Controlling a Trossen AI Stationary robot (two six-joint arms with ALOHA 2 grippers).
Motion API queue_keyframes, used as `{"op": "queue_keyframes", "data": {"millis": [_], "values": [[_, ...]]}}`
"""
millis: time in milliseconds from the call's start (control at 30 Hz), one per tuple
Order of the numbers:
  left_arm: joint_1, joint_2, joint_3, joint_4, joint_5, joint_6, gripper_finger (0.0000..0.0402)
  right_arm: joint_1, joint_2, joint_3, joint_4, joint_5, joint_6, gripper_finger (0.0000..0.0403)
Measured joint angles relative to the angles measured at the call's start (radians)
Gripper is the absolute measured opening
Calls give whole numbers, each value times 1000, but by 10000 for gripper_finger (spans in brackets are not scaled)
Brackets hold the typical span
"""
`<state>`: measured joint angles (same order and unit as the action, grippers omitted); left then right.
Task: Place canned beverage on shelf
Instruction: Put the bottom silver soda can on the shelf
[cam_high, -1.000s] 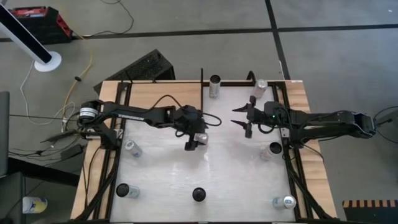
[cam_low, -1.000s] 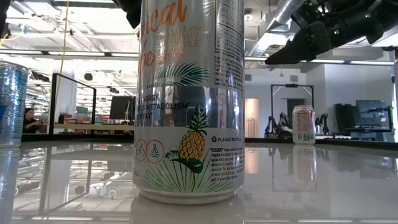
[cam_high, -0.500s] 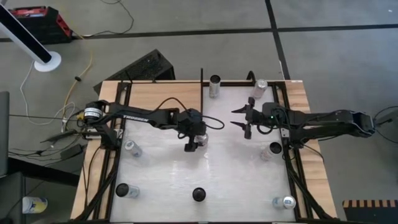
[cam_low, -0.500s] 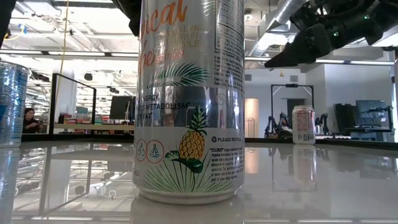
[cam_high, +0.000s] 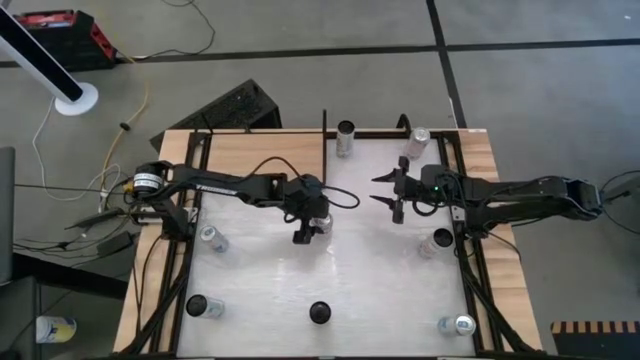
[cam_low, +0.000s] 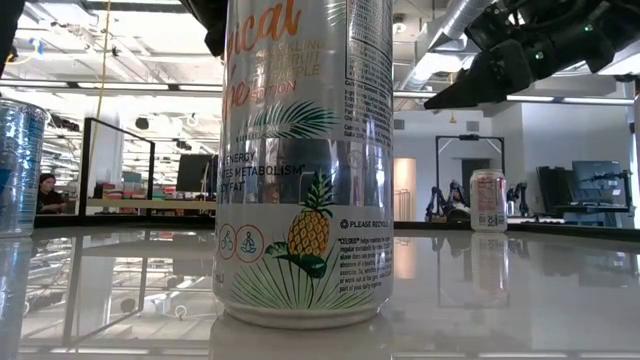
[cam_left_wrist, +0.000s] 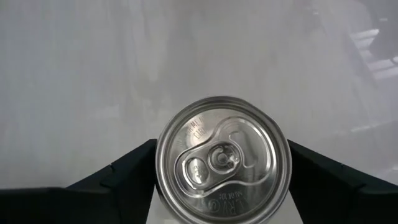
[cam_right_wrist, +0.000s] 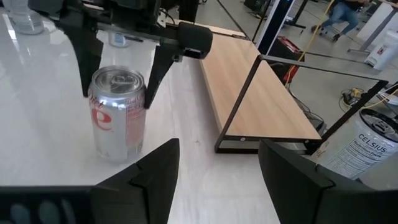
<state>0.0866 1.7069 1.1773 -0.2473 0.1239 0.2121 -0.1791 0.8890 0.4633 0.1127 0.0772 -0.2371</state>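
Observation:
A silver canned beverage (cam_high: 320, 216) stands upright on the white tabletop near its middle. It also shows in the right wrist view (cam_right_wrist: 118, 115) and from above in the left wrist view (cam_left_wrist: 222, 160). My left gripper (cam_high: 312, 222) points down over it, one finger on each side of its upper part. The shelf (cam_right_wrist: 261, 93), a pale wood board with a thin black frame, lies at the far left (cam_high: 250, 150). My right gripper (cam_high: 378, 190) hovers open and empty to the can's right, facing it. My left gripper comes from above, pointing down, with its two fingers (cam_right_wrist: 87, 74) against opposite sides of the can's upper wall (cam_right_wrist: 93, 99), just below the rim. The can stands upright with its base on the tabletop. The can's own top hides the pads in the left wrist view.
Other cans stand around the table: two at the far edge (cam_high: 345, 138) (cam_high: 418, 142), one at the left (cam_high: 212, 238), three along the near edge (cam_high: 198, 306) (cam_high: 320, 312) (cam_high: 460, 324), one at the right (cam_high: 437, 240). The near-edge can fills the low view (cam_low: 305, 160).
My left arm's wrist has lowered a little over the can and is still moving. The can stays upright on the table.

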Motion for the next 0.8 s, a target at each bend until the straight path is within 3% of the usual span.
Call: {"op": "queue_keyframes", "data": {"millis": [233,467,800], "values": [[29,-180,-1,-128,-50,58,281,0,0,0,-2,0,0,244],[227,-294,1,-202,-40,155,281,1,0,0,-1,1,1,244],[568,-211,32,-81,242,295,281,2,0,0,0,1,2,244]]}}
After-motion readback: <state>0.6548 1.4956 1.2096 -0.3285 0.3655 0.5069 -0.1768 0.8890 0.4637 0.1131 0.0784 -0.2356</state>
